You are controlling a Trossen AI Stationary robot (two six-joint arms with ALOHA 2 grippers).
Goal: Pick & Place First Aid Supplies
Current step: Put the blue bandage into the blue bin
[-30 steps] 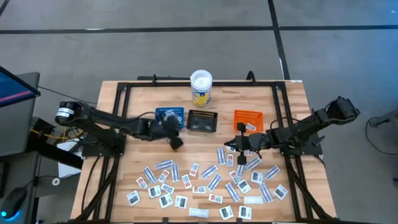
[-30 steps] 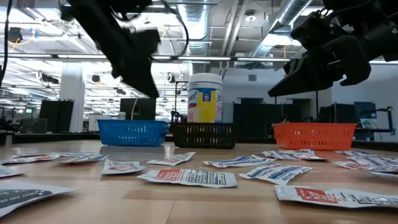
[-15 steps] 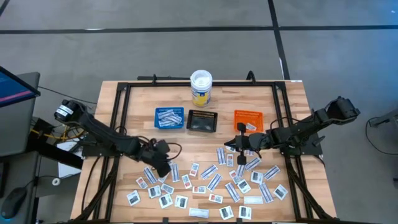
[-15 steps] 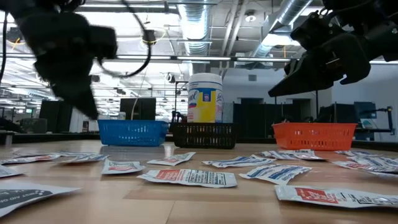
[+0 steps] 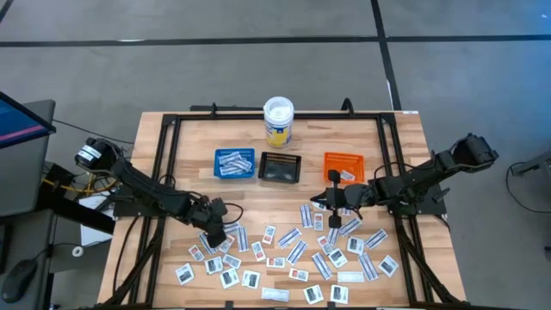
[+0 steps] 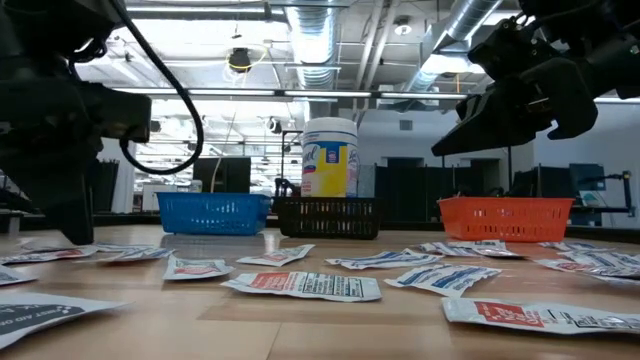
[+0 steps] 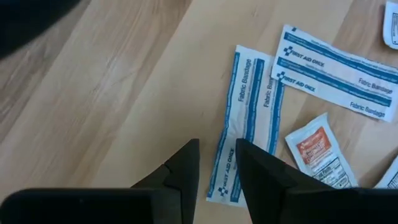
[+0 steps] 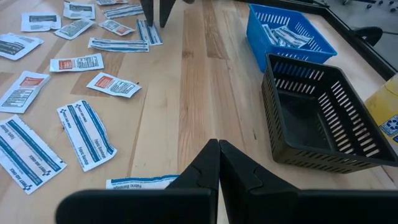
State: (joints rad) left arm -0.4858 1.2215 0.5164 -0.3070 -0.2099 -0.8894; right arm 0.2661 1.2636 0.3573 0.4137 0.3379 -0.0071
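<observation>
Nearest the front edge of the wooden tabletop [image 5: 181, 146], the first aid packets [image 5: 293, 254] are being displayed in a loose scatter, narrow blue-striped fabric bandage strips lying among squarish white packets with dark or red marks. At the left end of that scatter the left end effector [image 5: 215, 234] is being held low over the wood, its fingers parted a little and nothing being gripped; a pair of overlapping fabric bandage strips [image 7: 244, 124] is lying straight ahead of its tips, one end reaching into the gap between the fingers. A small red-marked packet [image 7: 317, 152] is lying just beside those strips. Toward the right, the right end effector [image 5: 334, 199] is being kept clenched and empty above the upper right part of the scatter, just in front of the orange tray [image 5: 343, 164]. Farther back, a blue tray [image 5: 234, 164] already containing several strips, a black tray [image 5: 281, 168] and the orange one are being lined up in a row. Behind them the white-lidded, yellow-labelled tub [image 5: 278, 121] is standing upright.
</observation>
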